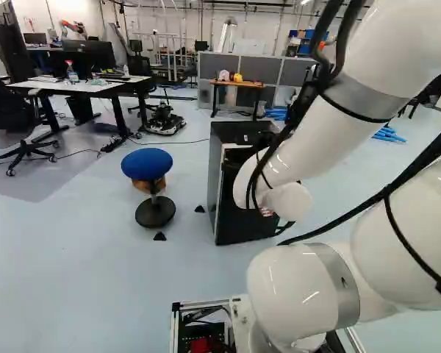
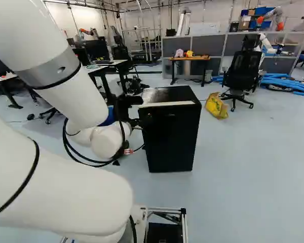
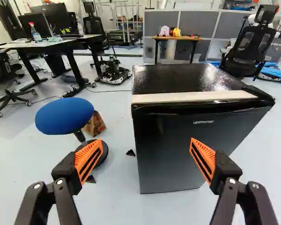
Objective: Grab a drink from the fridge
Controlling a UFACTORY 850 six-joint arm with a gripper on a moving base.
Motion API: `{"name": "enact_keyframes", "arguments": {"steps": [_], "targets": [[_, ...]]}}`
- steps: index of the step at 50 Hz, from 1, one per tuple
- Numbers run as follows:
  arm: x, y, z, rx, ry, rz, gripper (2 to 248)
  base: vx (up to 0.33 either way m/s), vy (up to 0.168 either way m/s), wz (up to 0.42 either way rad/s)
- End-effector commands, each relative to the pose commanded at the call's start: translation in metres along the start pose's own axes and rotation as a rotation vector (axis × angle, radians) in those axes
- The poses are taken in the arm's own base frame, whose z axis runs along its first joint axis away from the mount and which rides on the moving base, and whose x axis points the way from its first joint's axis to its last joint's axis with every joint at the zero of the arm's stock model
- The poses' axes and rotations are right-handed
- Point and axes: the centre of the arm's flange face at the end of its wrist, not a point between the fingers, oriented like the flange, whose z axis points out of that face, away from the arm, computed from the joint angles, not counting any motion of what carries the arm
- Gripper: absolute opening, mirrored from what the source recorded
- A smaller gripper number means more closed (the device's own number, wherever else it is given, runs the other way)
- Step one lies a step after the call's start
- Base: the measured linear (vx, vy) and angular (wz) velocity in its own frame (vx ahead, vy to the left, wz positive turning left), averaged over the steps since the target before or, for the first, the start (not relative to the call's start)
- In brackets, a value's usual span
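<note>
We are holding the pincer (image 3: 146,140) wide open, the black mini fridge (image 3: 178,77) standing ahead; no drink is showing. We are presumably tackling its door (image 3: 171,154), next needing a secure edge hold.

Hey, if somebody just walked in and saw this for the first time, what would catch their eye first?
Probably the black fridge, standing shut on the pale floor ahead of the jaws, which are spread wide, their bright orange pads facing each other. Next, the round blue stool beside the fridge, then the yellow bag on the floor at the right of the right base view.
</note>
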Motion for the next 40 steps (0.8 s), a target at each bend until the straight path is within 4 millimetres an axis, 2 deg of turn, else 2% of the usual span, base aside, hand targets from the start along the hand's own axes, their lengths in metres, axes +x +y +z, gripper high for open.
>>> {"name": "enact_keyframes", "arguments": {"steps": [17,40], "targets": [[0.002,-0.005,0.003,-0.002,-0.002,0.015,247,0.0,0.0,0.0],[0.011,-0.015,0.022,-0.039,-0.011,0.073,247,0.0,0.0,0.0]]}}
